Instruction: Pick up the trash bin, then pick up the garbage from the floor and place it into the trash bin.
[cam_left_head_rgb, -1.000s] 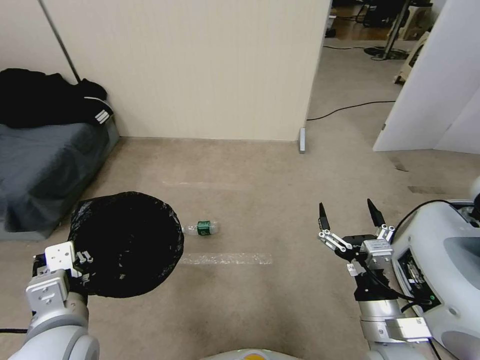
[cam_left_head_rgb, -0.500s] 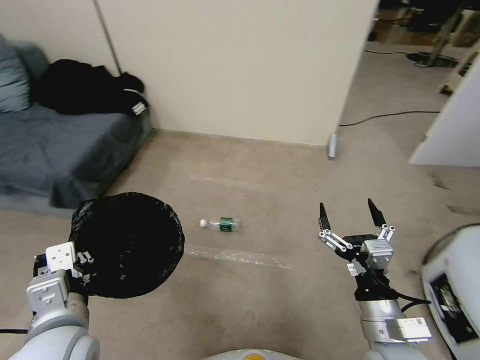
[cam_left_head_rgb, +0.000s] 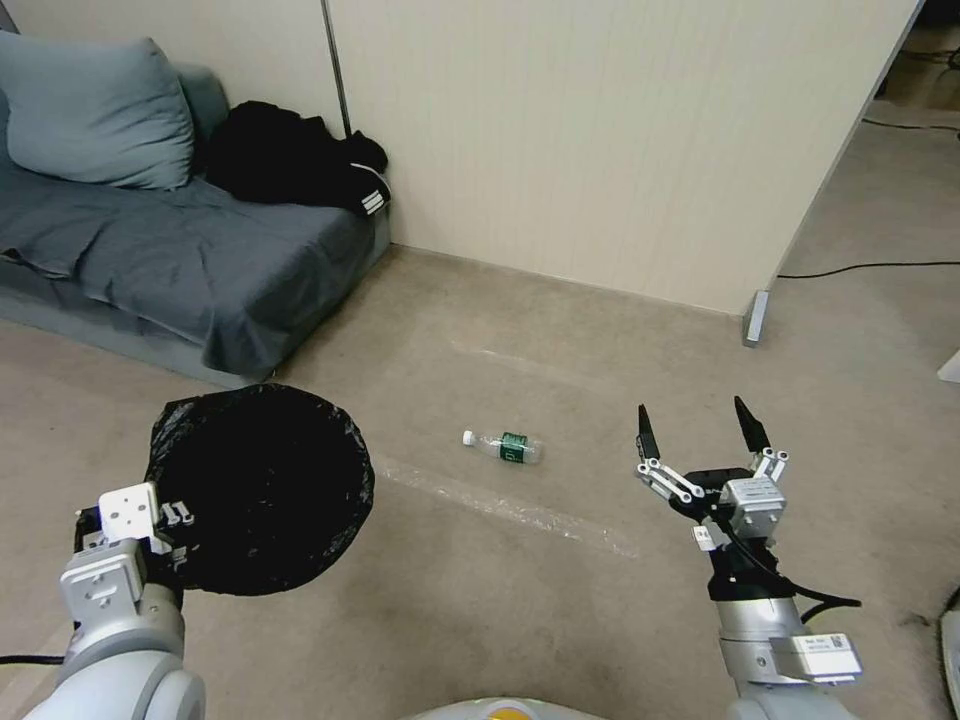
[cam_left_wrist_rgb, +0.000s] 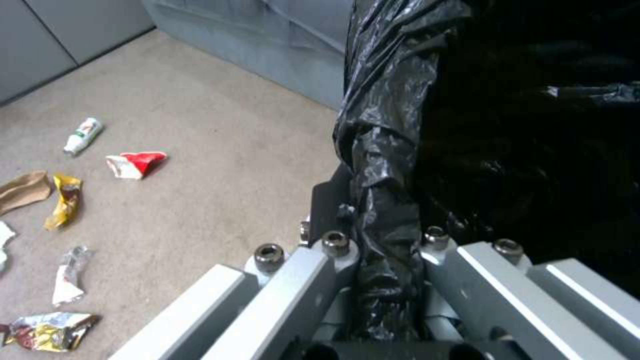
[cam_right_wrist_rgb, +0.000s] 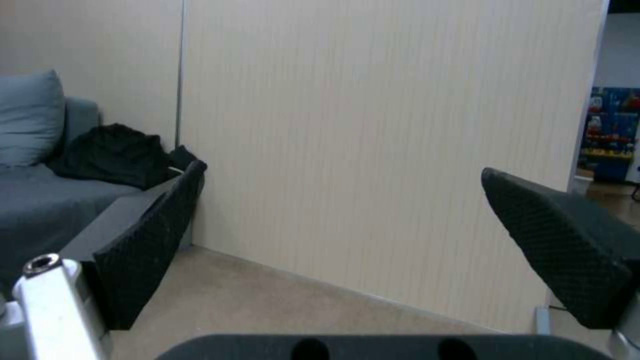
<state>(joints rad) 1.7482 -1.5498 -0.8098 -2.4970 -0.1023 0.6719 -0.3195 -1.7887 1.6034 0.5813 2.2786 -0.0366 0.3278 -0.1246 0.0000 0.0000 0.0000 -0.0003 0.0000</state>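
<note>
Left gripper (cam_left_head_rgb: 165, 520) clamps the bin (cam_left_head_rgb: 262, 487) rim, holding it aloft. The bottle (cam_left_head_rgb: 503, 446) lies on the floor between the arms, long axis crosswise, ahead-left of the wide-open right gripper (cam_left_head_rgb: 697, 420), the nearer free one.

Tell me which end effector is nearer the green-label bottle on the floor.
Right. The open right end effector hovers just beside the bottle, on its right. The left end effector is farther off on its left, shut on the trash bin.
</note>
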